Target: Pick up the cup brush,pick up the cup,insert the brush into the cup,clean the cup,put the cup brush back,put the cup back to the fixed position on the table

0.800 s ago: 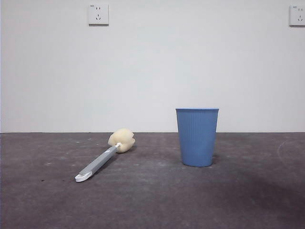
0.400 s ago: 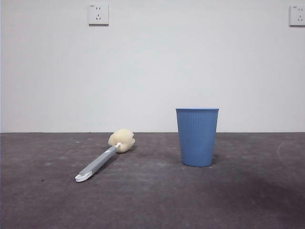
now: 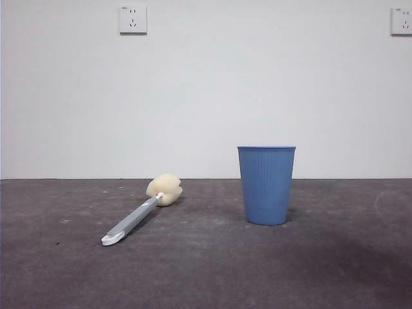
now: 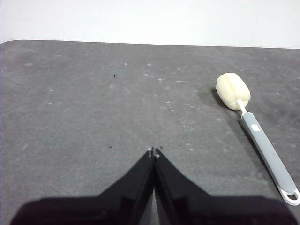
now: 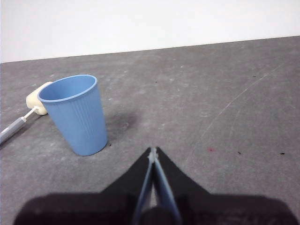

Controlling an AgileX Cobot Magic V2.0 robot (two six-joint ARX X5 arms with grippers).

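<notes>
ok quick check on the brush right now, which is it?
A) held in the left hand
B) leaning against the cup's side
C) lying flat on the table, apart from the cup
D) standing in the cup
C. The cup brush lies flat on the table, with a clear gap to the upright cup. The left hand is shut on nothing, well short of the brush.

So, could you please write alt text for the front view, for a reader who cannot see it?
A blue ribbed cup stands upright on a dark grey table, with a cup brush lying flat some way to its left in the picture, sponge head towards the white wall. No arm or gripper shows in this view.
</notes>
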